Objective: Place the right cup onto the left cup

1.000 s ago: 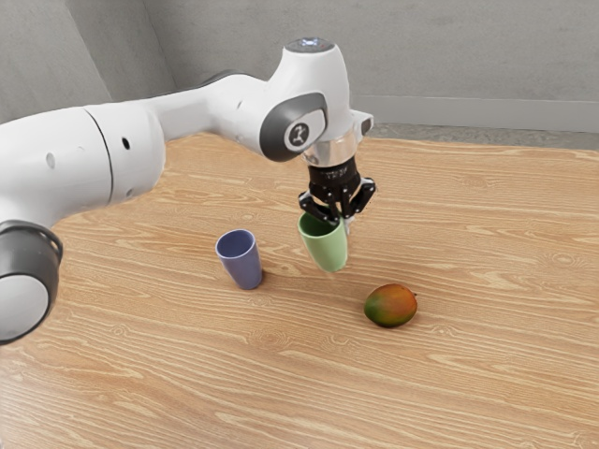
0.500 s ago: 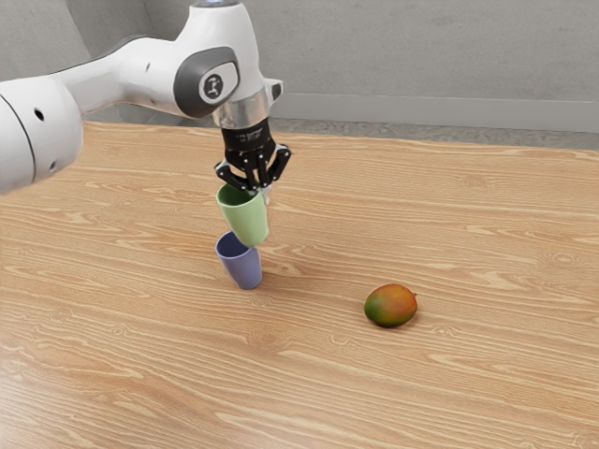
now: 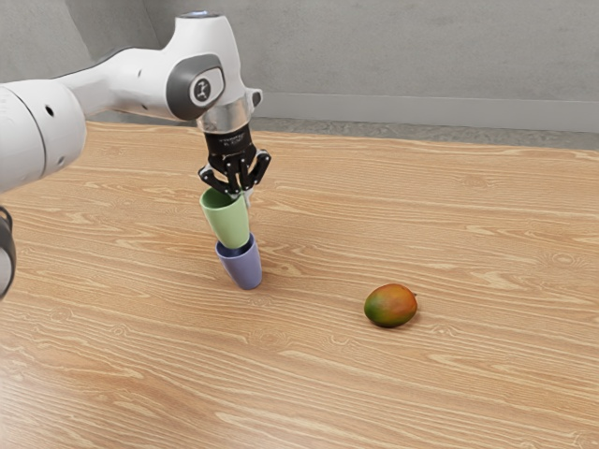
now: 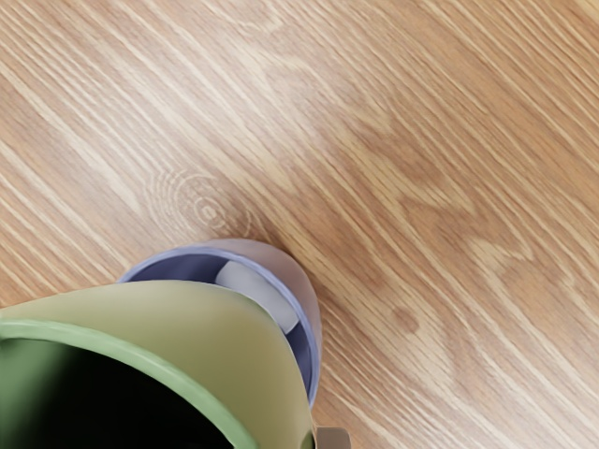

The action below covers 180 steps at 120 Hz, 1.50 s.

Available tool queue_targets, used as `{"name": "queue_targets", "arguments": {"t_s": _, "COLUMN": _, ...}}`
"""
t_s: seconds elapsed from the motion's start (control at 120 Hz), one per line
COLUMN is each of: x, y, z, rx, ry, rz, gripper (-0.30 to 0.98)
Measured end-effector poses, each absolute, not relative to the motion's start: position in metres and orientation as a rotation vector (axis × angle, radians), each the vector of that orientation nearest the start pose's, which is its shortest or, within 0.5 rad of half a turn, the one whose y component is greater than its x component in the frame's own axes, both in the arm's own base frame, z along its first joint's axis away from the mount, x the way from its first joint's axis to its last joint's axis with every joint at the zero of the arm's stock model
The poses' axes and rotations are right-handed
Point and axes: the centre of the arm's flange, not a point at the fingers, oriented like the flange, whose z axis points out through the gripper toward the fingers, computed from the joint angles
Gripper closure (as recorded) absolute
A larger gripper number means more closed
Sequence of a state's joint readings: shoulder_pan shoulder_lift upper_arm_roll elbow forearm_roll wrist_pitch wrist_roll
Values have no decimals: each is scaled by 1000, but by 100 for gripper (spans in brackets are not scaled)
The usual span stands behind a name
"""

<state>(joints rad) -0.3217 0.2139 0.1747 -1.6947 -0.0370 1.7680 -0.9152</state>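
My gripper (image 3: 240,192) is shut on the rim of the green cup (image 3: 227,222) in the exterior view, one finger inside and one outside. The green cup tilts slightly, its bottom at the mouth of the blue cup (image 3: 245,268), which stands upright on the table. Whether the two cups touch, I cannot tell. In the wrist view the green cup (image 4: 201,323) covers much of the blue cup's opening; part of the blue cup's rim (image 4: 298,309) shows beyond it.
A red-green mango (image 3: 390,306) lies on the wooden table (image 3: 440,224), toward the exterior view's right from the cups. A grey wall (image 3: 421,56) rises behind the table.
My gripper has carried the green cup toward the exterior view's left, from beside the blue cup to above its mouth, most recently shifting slightly left and down. The blue cup and mango have stayed put.
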Motion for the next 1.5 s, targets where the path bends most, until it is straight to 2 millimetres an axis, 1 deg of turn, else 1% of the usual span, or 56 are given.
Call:
{"name": "queue_targets", "arguments": {"t_s": 0.125, "x": 603, "y": -99, "z": 452, "rx": -2838, "ry": -1155, "rz": 185, "gripper": 78}}
{"name": "queue_targets", "arguments": {"t_s": 0.242, "x": 606, "y": -94, "z": 448, "rx": -2835, "ry": -1164, "rz": 185, "gripper": 78}}
{"name": "queue_targets", "arguments": {"t_s": 0.508, "x": 609, "y": -88, "z": 440, "rx": -2831, "ry": -1169, "rz": 188, "gripper": 79}}
{"name": "queue_targets", "arguments": {"t_s": 1.008, "x": 607, "y": -89, "z": 437, "rx": -2842, "ry": -1170, "rz": 203, "gripper": 79}}
{"name": "queue_targets", "arguments": {"t_s": 1.025, "x": 607, "y": -89, "z": 437, "rx": -2842, "ry": -1170, "rz": 203, "gripper": 77}}
{"name": "queue_targets", "arguments": {"t_s": 1.175, "x": 606, "y": -90, "z": 439, "rx": -2848, "ry": -1170, "rz": 201, "gripper": 43}}
{"name": "queue_targets", "arguments": {"t_s": 1.25, "x": 606, "y": -90, "z": 440, "rx": -2851, "ry": -1168, "rz": 199, "gripper": 31}}
{"name": "queue_targets", "arguments": {"t_s": 1.367, "x": 606, "y": -91, "z": 443, "rx": -2854, "ry": -1167, "rz": 195, "gripper": 18}}
{"name": "queue_targets", "arguments": {"t_s": 1.5, "x": 606, "y": -91, "z": 449, "rx": -2860, "ry": -1167, "rz": 183, "gripper": 10}}
